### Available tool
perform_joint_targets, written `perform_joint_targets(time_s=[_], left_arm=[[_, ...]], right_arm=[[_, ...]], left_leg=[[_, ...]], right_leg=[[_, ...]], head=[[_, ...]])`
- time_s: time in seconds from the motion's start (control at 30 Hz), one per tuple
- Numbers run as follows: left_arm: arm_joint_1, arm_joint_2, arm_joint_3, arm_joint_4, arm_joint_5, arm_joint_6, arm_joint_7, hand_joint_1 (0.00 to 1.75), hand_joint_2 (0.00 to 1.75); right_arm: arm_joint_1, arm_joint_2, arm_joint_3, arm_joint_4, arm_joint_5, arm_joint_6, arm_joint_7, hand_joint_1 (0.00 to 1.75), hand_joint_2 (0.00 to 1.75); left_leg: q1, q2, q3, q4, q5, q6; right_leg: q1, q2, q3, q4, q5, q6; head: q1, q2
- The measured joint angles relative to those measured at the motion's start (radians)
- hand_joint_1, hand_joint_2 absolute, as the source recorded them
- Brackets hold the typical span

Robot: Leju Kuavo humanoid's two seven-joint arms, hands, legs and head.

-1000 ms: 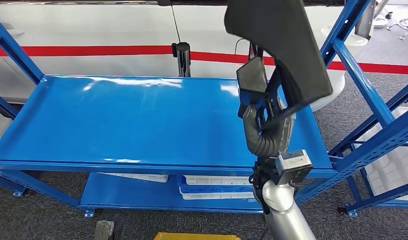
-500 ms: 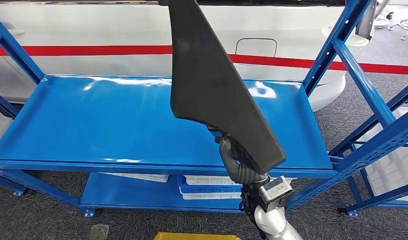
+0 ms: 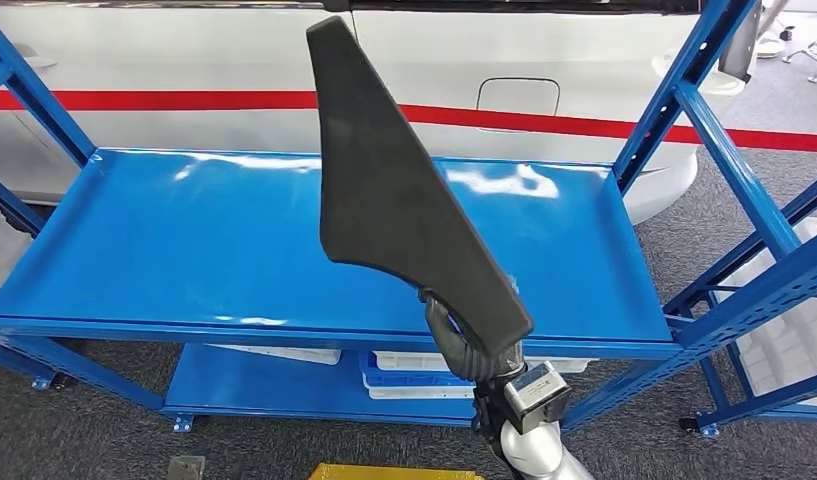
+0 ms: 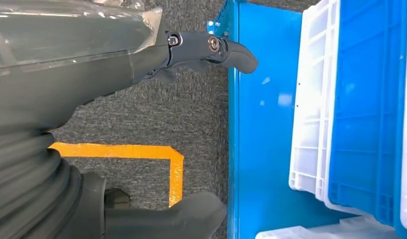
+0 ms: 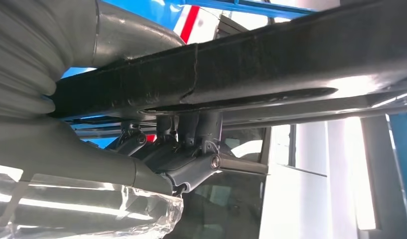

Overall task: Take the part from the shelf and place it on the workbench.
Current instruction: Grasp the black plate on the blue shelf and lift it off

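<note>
Gripping the part [image 3: 404, 200] from below, the right hand [image 3: 462, 335] is showing at the lower centre of the head view, its silver arm rising from the bottom edge. The part, a dark, flat, fin-shaped piece, is standing nearly upright in the air, its narrow tip reaching toward the top centre of the frame and its wider end sloping down to the lower right, where the hand is clasping it. It is being held in front of the shelf [image 3: 214, 250], a bare blue deck spanning the middle of the frame between blue uprights; the part is not touching the deck. In the right wrist view the fingers [image 5: 191, 130] are wrapping against the part's dark edge [image 5: 271, 59], which is crossing the upper half of that frame.

The left hand [image 4: 141, 59] is appearing in the left wrist view, holding nothing, with its fingers [image 4: 226, 50] extended at the upper centre and its thumb lying along the bottom edge, so the fingers are released. Beyond it, grey carpet [image 4: 156, 114] bearing an orange line [image 4: 121, 151] is filling the centre, and a blue lower shelf carrying white and blue bins [image 4: 340, 99] is occupying the right side. Behind the shelf in the head view, a white car body [image 3: 184, 70] behind a red barrier belt is running across the top.
</note>
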Motion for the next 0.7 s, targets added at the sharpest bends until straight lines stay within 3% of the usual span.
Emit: perform_joint_targets(time_s=[0.03,0.07,0.1,0.17,0.2,0.33,0.4,0.47,0.53,0.57,0.6,0.7], left_arm=[[0.001,0.0,0.0,0.0,0.0,-0.002,0.0,0.0,1.75],[0.002,0.0,0.0,0.0,0.0,-0.004,0.0,0.0,1.75],[0.002,0.0,0.0,0.0,0.0,-0.005,0.0,0.0,1.75],[0.002,0.002,0.001,0.0,0.0,-0.005,0.0,0.0,1.75],[0.001,0.004,0.002,0.0,0.0,-0.005,0.0,0.0,1.75],[0.001,0.006,0.009,0.0,0.0,-0.002,0.0,0.0,1.75],[0.001,0.005,0.014,0.0,0.0,-0.003,0.0,0.0,1.75],[0.001,0.005,0.017,0.0,0.0,-0.005,0.0,0.0,1.75],[0.001,0.005,0.018,0.0,-0.002,-0.006,0.0,0.0,1.75],[0.0,0.004,0.018,0.0,-0.002,-0.006,0.0,0.0,1.75],[0.0,0.004,0.018,0.0,-0.003,-0.007,0.0,0.0,1.75],[-0.008,0.004,0.019,0.0,-0.006,-0.008,0.0,0.0,1.75]], right_arm=[[0.001,-0.002,0.0,0.003,0.0,0.0,0.0,1.75,1.75],[0.001,-0.004,0.001,0.005,-0.001,0.0,0.0,1.75,1.75],[0.001,-0.006,0.001,0.007,-0.001,0.0,-0.001,1.75,1.75],[0.001,-0.006,0.002,0.01,-0.004,0.0,-0.003,1.75,1.75],[0.001,-0.006,0.002,0.011,-0.005,0.0,-0.005,1.75,1.75],[0.004,-0.005,0.003,0.016,-0.008,0.0,-0.007,1.75,1.75],[0.001,-0.003,0.003,0.017,-0.008,0.0,-0.006,1.75,1.75],[-0.003,-0.002,0.003,0.019,-0.009,0.0,-0.005,1.75,1.75],[-0.007,-0.002,0.004,0.023,-0.01,0.0,-0.002,1.75,1.75],[-0.008,-0.002,0.005,0.025,-0.011,0.0,0.0,1.75,1.75],[-0.008,-0.002,0.005,0.026,-0.012,0.0,0.002,1.75,1.75],[-0.01,-0.002,0.009,0.026,-0.014,0.0,0.008,1.75,1.75]], left_leg=[[0.001,-0.001,0.0,0.001,0.0,-0.001],[0.002,-0.001,0.0,0.002,0.0,-0.003],[0.003,-0.002,-0.001,0.005,-0.002,-0.008],[0.004,-0.004,-0.004,0.016,-0.008,-0.023],[0.003,-0.005,-0.008,0.023,-0.01,-0.031],[0.008,-0.005,-0.02,0.04,-0.019,-0.051],[0.012,-0.002,-0.045,0.104,-0.068,-0.058],[0.011,0.0,-0.095,0.227,-0.141,-0.061],[0.01,-0.001,-0.127,0.314,-0.178,-0.056],[0.009,-0.001,-0.121,0.314,-0.172,-0.05],[0.006,-0.001,-0.096,0.277,-0.152,-0.042],[-0.012,0.003,0.019,0.088,-0.088,-0.009]], right_leg=[[-0.002,0.0,-0.008,0.013,0.003,0.007],[-0.006,0.0,0.004,-0.013,0.022,0.017],[-0.011,-0.001,0.032,-0.075,0.051,0.029],[-0.018,-0.001,0.087,-0.189,0.095,0.043],[-0.019,0.001,0.102,-0.22,0.106,0.04],[-0.014,0.005,0.098,-0.223,0.116,0.009],[-0.012,0.004,0.094,-0.224,0.122,-0.002],[-0.004,0.003,0.087,-0.224,0.127,-0.011],[0.006,0.002,0.079,-0.224,0.133,-0.02],[0.011,0.002,0.075,-0.224,0.136,-0.023],[0.015,0.002,0.072,-0.224,0.139,-0.027],[0.023,0.001,0.068,-0.225,0.148,-0.03]], head=[[0.001,0.0],[0.003,0.0],[0.003,0.0],[0.004,0.0],[0.004,0.0],[-0.003,0.0],[-0.003,0.0],[-0.003,0.0],[-0.003,0.0],[-0.003,0.0],[-0.003,0.0],[-0.002,0.0]])
